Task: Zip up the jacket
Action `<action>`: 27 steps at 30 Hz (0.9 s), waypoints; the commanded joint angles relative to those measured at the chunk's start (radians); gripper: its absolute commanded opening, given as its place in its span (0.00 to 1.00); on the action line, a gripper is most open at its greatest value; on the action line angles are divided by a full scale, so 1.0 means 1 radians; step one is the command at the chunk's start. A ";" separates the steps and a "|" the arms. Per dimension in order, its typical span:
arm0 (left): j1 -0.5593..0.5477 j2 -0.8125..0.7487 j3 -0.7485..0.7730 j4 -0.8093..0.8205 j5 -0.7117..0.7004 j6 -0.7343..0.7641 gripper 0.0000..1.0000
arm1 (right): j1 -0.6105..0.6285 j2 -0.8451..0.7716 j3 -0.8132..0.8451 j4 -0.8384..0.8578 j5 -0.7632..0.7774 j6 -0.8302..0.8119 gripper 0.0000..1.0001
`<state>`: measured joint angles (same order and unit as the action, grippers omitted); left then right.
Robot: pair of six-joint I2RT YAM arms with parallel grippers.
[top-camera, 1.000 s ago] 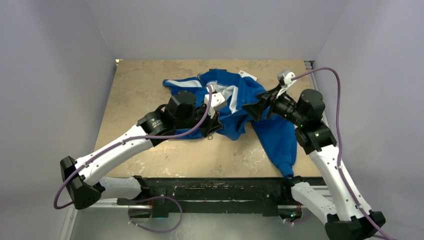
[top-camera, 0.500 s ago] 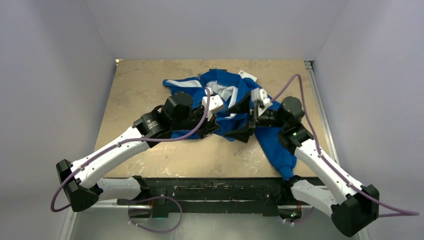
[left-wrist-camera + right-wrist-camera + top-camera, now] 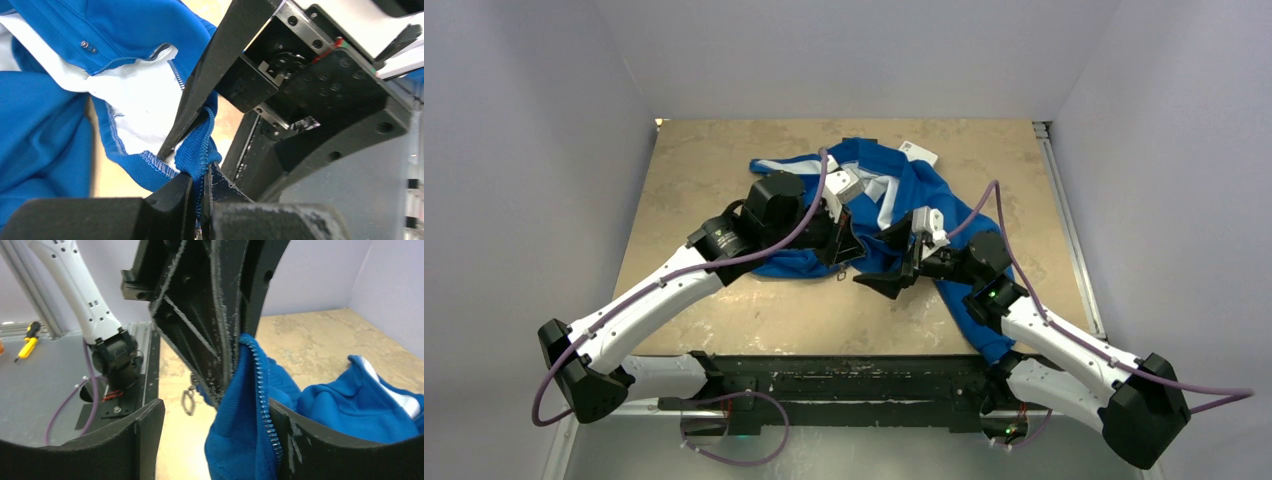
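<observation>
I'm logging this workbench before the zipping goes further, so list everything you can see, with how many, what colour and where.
jacket: one, blue with white lining, crumpled on the far middle of the table
zipper: one, silvery, along the jacket's front edge
table: one, tan, under the jacket
hand tool: one, yellow handle, likely a screwdriver, on the grey surface off the table
cables: two, purple, one trailing from each arm
left arm: one, white and black, reaching in from the near left
right arm: one, white and black, reaching in from the near right
left fingers: black, shut on the jacket's zipper edge
right fingers: black, open, either side of that same edge
</observation>
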<state>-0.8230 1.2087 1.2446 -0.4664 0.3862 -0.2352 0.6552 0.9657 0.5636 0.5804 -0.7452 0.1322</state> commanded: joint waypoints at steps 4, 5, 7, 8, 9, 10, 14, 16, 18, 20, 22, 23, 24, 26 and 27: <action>0.039 -0.029 0.104 0.126 0.186 -0.158 0.00 | 0.004 0.009 0.006 0.023 0.024 -0.008 0.41; 0.039 -0.033 0.104 0.130 0.195 -0.163 0.00 | 0.004 0.004 0.011 0.002 -0.010 -0.005 0.34; 0.043 -0.039 0.106 0.132 0.198 -0.164 0.00 | 0.004 -0.007 0.022 -0.049 -0.045 0.000 0.22; 0.047 -0.043 0.111 0.132 0.195 -0.160 0.00 | 0.003 -0.014 0.028 -0.088 -0.057 -0.008 0.14; 0.050 -0.046 0.118 0.128 0.192 -0.145 0.05 | 0.004 -0.021 0.042 -0.150 -0.062 -0.017 0.07; 0.051 -0.050 0.130 0.117 0.181 -0.125 0.15 | 0.004 -0.033 0.051 -0.195 -0.064 -0.029 0.00; 0.053 -0.063 0.138 0.068 0.133 -0.021 0.47 | 0.004 -0.085 0.071 -0.296 -0.051 -0.034 0.00; 0.052 -0.071 0.128 0.048 0.103 0.029 0.51 | 0.004 -0.105 0.071 -0.285 -0.045 -0.011 0.00; 0.053 -0.073 0.112 0.031 0.111 0.057 0.50 | 0.003 -0.112 0.077 -0.274 -0.048 0.010 0.00; 0.052 -0.079 0.089 0.022 0.148 0.077 0.49 | 0.004 -0.111 0.086 -0.270 -0.062 0.027 0.00; 0.053 -0.082 0.071 0.016 0.183 0.081 0.49 | 0.004 -0.103 0.107 -0.288 -0.059 0.031 0.00; 0.053 -0.083 0.066 0.011 0.206 0.083 0.49 | 0.004 -0.095 0.122 -0.309 -0.055 0.024 0.00; 0.052 -0.083 0.063 0.004 0.233 0.087 0.50 | 0.004 -0.085 0.143 -0.338 -0.052 0.013 0.00; 0.051 -0.084 0.056 -0.011 0.271 0.089 0.52 | 0.004 -0.066 0.187 -0.401 -0.046 -0.020 0.00; 0.052 -0.084 0.050 -0.020 0.274 0.089 0.52 | 0.004 -0.061 0.208 -0.428 -0.036 -0.031 0.00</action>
<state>-0.7788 1.1343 1.3125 -0.4618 0.5728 -0.1795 0.6544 0.8913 0.6521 0.2306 -0.7773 0.1284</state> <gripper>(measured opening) 0.511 0.045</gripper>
